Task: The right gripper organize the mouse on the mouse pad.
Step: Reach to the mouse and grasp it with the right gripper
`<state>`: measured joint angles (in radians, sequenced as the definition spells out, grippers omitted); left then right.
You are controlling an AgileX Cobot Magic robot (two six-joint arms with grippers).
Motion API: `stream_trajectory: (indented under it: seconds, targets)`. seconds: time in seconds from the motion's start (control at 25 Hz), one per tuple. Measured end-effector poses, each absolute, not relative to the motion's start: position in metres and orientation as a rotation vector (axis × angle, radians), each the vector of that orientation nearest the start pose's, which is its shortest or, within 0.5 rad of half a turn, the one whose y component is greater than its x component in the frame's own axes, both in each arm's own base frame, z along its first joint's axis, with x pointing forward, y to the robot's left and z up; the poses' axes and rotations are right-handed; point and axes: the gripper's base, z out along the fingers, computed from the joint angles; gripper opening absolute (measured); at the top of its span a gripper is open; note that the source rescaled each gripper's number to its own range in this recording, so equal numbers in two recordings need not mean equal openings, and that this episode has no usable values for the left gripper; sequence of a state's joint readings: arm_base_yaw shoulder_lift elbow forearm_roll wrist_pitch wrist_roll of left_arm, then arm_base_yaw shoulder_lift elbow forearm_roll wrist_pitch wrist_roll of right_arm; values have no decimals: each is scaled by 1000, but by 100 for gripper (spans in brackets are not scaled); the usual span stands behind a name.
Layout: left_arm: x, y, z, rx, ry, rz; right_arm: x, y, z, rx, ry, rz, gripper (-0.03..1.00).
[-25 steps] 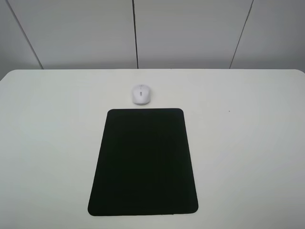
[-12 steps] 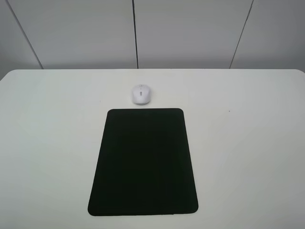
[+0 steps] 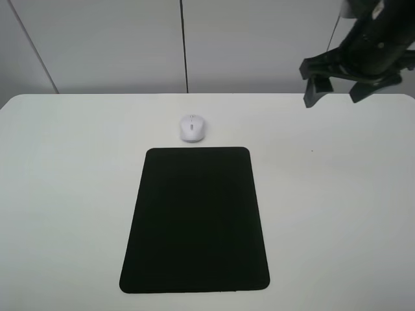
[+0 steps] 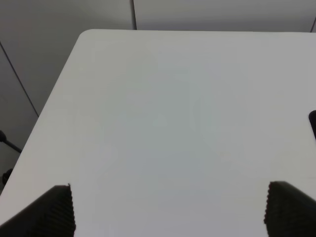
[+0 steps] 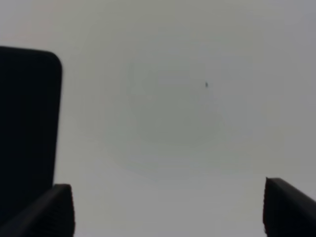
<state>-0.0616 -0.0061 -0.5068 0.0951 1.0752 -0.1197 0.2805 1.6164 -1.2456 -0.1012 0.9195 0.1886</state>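
- The black two-fingered right gripper (image 3: 335, 89) is held high, jaws wide and empty, seemingly readied for an approach.
- The black left gripper (image 4: 168, 212) is likewise parted on nothing.
- Well apart from the right jaws, the small white oval mouse (image 3: 192, 127) is placed just off the large matte black mouse pad (image 3: 194, 220), probably the dark blur beside one finger.
- Beyond, a white tabletop (image 3: 65, 194) and grey panelled wall (image 3: 259, 45) are seen.

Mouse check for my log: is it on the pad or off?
Off: the mouse sits on the table beyond the mouse pad's far edge.
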Motion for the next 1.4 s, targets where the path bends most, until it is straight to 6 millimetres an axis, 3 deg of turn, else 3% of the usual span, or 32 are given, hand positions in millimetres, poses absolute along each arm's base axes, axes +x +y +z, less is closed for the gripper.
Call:
stream_trajectory:
  seconds: [0.24, 0.56, 0.76, 0.96, 1.4]
  targets:
    - [-7, 8, 278, -65, 2041, 0, 381, 142, 251, -301, 2749, 23, 98]
    - [-7, 8, 278, -65, 2041, 0, 430, 207, 215, -308, 2805, 37, 99]
    - [-7, 8, 278, -65, 2041, 0, 441, 240, 185, -294, 2832, 43, 99]
    - [-7, 8, 278, -65, 2041, 0, 443, 265, 171, -275, 2803, 70, 99]
    - [-7, 8, 278, -65, 2041, 0, 447, 284, 143, -180, 2738, 103, 99]
